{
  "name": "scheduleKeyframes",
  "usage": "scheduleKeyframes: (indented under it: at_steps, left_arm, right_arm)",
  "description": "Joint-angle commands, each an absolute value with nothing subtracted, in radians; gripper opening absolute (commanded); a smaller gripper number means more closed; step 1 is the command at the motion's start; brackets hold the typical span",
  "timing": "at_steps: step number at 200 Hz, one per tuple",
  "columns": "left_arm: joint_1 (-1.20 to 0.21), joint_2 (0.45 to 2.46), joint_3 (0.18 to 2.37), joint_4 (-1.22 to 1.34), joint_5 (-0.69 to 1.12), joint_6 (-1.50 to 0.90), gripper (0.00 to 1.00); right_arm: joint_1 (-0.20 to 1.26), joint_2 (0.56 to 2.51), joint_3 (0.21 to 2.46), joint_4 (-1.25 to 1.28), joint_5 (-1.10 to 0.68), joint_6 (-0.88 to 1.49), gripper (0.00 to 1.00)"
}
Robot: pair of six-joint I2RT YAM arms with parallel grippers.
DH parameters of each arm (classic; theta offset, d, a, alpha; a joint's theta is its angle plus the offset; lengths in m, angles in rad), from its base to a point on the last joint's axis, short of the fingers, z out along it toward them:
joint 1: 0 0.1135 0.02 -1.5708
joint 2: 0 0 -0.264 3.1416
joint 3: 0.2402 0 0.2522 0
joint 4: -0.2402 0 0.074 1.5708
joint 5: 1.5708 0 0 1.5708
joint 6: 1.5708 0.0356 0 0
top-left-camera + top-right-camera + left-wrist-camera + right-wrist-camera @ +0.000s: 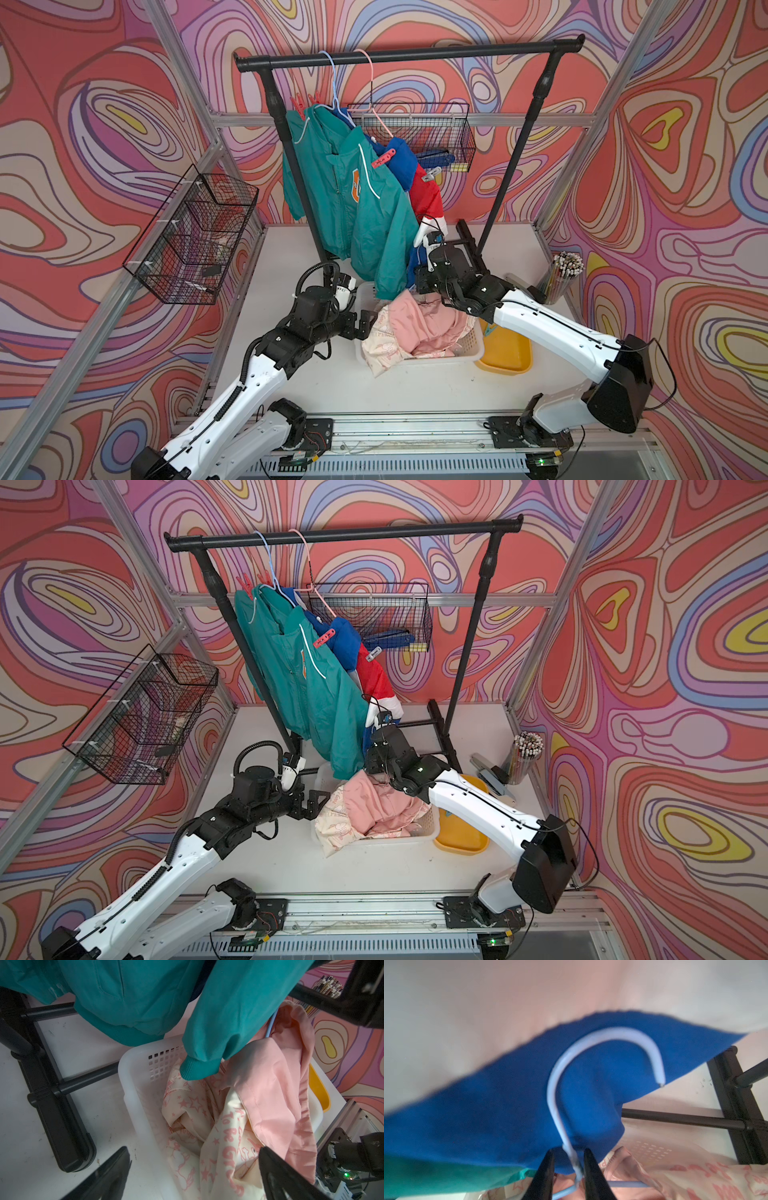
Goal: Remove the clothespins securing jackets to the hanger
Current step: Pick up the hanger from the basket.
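Observation:
On the rack hang a teal jacket (357, 199) and a blue-red-white jacket (424, 191). A coral clothespin (383, 159) sits on the teal shoulder, two reddish clothespins (297, 102) on its far shoulder, and a grey clothespin (432, 174) on the red sleeve. The pink jacket (419, 328) lies in the white basket (133, 1076). My left gripper (194, 1152) is open over the basket's left rim. My right gripper (568, 1150) has its jaws narrowly apart around the neck of a pale blue hanger (556, 1084), which lies against one finger.
The rack's black rail (407, 52) and foot bars (52, 1105) stand close by. A yellow tray (507, 353) with a teal clothespin (490, 330) lies right of the basket. There are wire baskets (195, 237) at the left and behind (457, 137), and a pencil cup (565, 274).

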State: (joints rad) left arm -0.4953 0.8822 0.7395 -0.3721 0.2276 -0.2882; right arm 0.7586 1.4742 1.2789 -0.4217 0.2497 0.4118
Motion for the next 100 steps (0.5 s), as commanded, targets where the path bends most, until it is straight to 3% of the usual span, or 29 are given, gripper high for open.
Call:
scheduleKeyframes:
  at_steps: [1,29,80,100]
  left_arm:
    - [-0.488,0.882,0.762,-0.378,0.237,-0.282,0.98]
    - [-0.488,0.884,0.762,-0.377,0.242,-0.284,0.98]
    - [-0.489,0.883,0.761,-0.376,0.251,-0.274,0.97]
    - [-0.488,0.876,0.757,-0.37,0.251,-0.275,0.97]
  right_arm:
    - [0.759,1.491,1.27,-0.446,0.243,0.409,0.28]
    - [0.759,1.488,1.272,-0.449,0.24,0.402,0.22]
    - [0.759,1.436,1.254,-0.466,0.227,0.398,0.0]
    - [0.759,1.415,1.242,-0.466,0.226,0.39,0.0]
